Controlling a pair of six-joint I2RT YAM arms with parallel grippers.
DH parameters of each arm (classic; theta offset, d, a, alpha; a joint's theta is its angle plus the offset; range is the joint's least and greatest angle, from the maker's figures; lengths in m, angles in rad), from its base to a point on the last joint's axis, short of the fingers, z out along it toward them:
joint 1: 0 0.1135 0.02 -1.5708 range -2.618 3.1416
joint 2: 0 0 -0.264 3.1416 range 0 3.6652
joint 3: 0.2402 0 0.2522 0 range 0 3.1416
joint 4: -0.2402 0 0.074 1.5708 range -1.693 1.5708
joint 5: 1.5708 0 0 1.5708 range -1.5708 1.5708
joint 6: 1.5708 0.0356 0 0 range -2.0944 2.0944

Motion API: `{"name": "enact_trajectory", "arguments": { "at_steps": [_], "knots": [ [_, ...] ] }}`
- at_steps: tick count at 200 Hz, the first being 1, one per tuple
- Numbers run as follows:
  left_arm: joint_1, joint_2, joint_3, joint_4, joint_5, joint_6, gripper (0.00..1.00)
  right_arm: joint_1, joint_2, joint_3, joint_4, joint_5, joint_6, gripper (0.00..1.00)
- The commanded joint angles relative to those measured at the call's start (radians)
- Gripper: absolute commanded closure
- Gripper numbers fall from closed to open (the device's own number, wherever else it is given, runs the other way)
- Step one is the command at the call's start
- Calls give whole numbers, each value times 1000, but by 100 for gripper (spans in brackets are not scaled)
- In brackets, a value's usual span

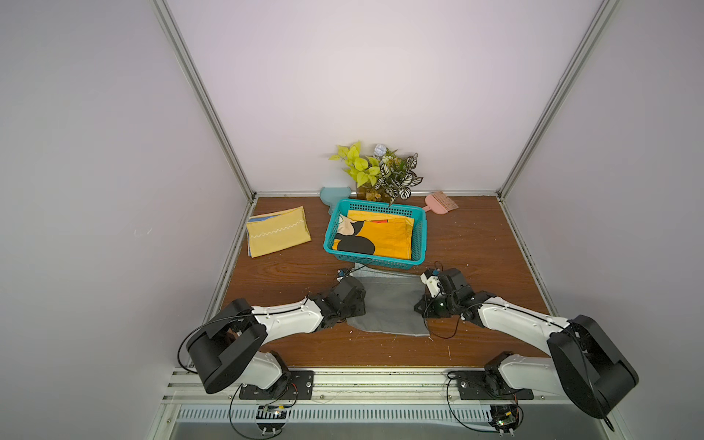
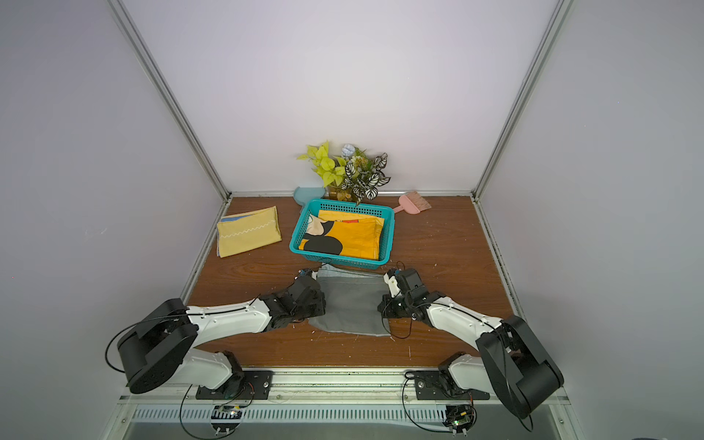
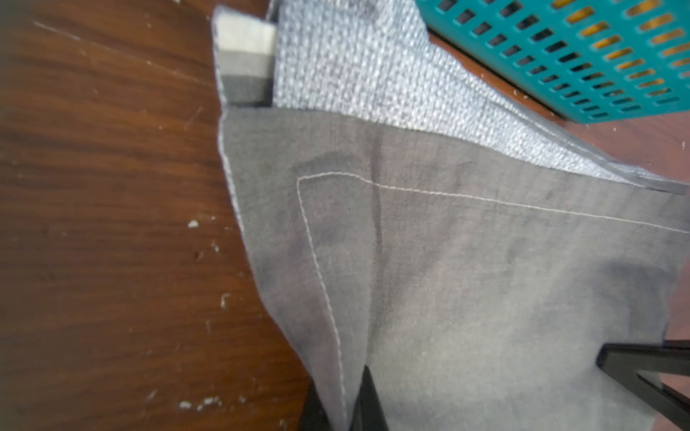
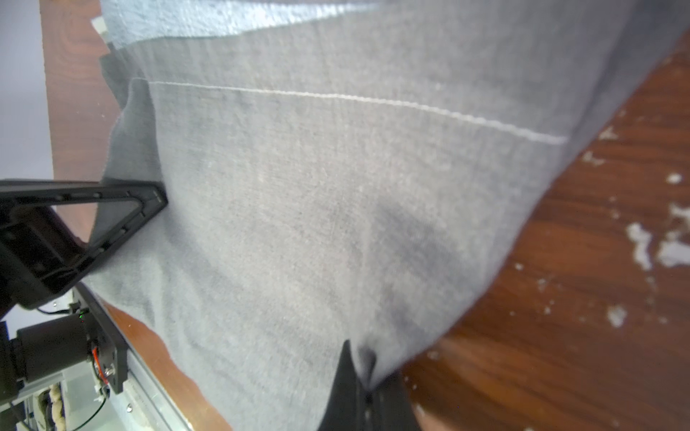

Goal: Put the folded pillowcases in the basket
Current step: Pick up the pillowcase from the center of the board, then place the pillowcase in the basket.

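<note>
Far left, a folded yellow cloth (image 1: 277, 236) lies on the table (image 1: 476, 244), well apart from the work; I leave it alone.

My left gripper (image 3: 343, 403) is closed on the left edge of the grey pillowcase (image 1: 392, 301). The left wrist view shows the fabric pinched between the two black fingers, with a crease running up from the pinch.

The pillowcase sits folded in the middle of the table, between the two arms. Its far edge is close to the near wall of the basket (image 1: 375, 260), and none of it is over the rim. Most of it looks to be resting on the wood.

The basket stands just behind it and already holds a folded orange cloth (image 1: 384, 238), with room on top.

My right gripper (image 4: 369, 395) is clamped on the right edge, the fabric bunching where the fingers meet.

So, as I judge it, the grasp is made on both sides and nothing more. What remains is to lift the cloth clear, carry it forward over the near rim, lower it onto the orange cloth and let go.
</note>
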Motion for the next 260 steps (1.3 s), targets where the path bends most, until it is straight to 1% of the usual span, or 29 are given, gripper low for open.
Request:
{"name": "enact_trajectory", "arguments": {
  "at_steps": [1, 24, 46, 63, 83, 94, 123, 130, 137, 162, 183, 203, 237, 260],
  "knots": [
    [-67, -41, 26, -132, -17, -11, 100, 28, -82, 48, -126, 10, 12, 100],
    [-119, -72, 107, -226, -16, 9, 100, 50, -186, 103, -233, 7, 33, 100],
    [-150, -111, 195, -293, -6, 33, 100, 58, -276, 196, -344, 10, 42, 100],
    [-170, -149, 257, -316, 2, 45, 100, 59, -307, 283, -404, 6, 41, 100],
    [-174, -190, 324, -333, -2, 58, 100, 59, -295, 388, -448, 1, 38, 100],
    [-174, -207, 367, -366, -39, 66, 100, 59, -279, 449, -458, -14, 33, 100],
    [-170, -222, 490, -469, -217, 118, 100, 57, -225, 626, -474, 15, -2, 100],
    [-148, -223, 508, -474, -237, 135, 100, 57, -211, 656, -469, 60, -19, 100],
    [-116, -221, 522, -472, -228, 155, 100, 53, -190, 679, -462, 78, -34, 100],
    [24, -206, 558, -435, -203, 240, 100, 27, -100, 755, -419, 57, -58, 100],
    [162, -172, 578, -387, -114, 319, 100, 5, -37, 793, -359, 57, -72, 100],
    [260, -126, 596, -337, -54, 381, 100, -32, 37, 816, -314, 67, -96, 100],
    [356, -9, 622, -258, -8, 442, 100, -90, 165, 830, -230, 77, -125, 100],
    [379, 81, 644, -199, 8, 475, 100, -114, 230, 837, -191, 98, -136, 100]
  ]
}}
